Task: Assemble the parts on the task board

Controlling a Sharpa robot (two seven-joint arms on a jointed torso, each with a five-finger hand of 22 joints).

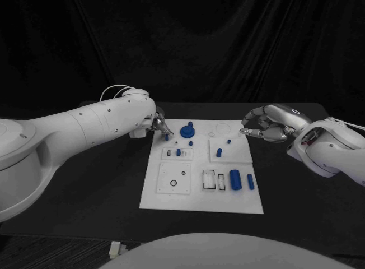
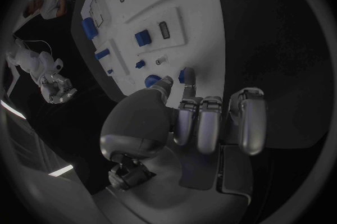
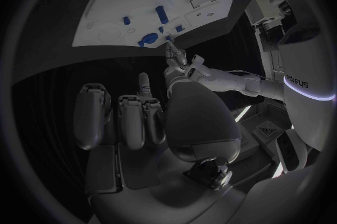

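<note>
Two white arms reach over the black table [image 1: 85, 185], one on each side of the task board [image 1: 200, 200], presumably so either can work its own half. The board is a white plate lying flat mid-table, carrying raised white sub-plates with cut-outs and a scatter of blue parts. The left hand [image 1: 157, 124] sits at the board's far left corner, thumb and a fingertip open around a small blue peg [image 2: 185, 75] just above the plate; judged as about to grasp. The right hand [image 1: 266, 126] hovers off the far right corner, fingers curled in, holding nothing I can see, probably waiting. A blue knobbed part [image 1: 189, 131] stands upright near the peg; a blue cylinder [image 1: 235, 179] lies near the right edge.
</note>
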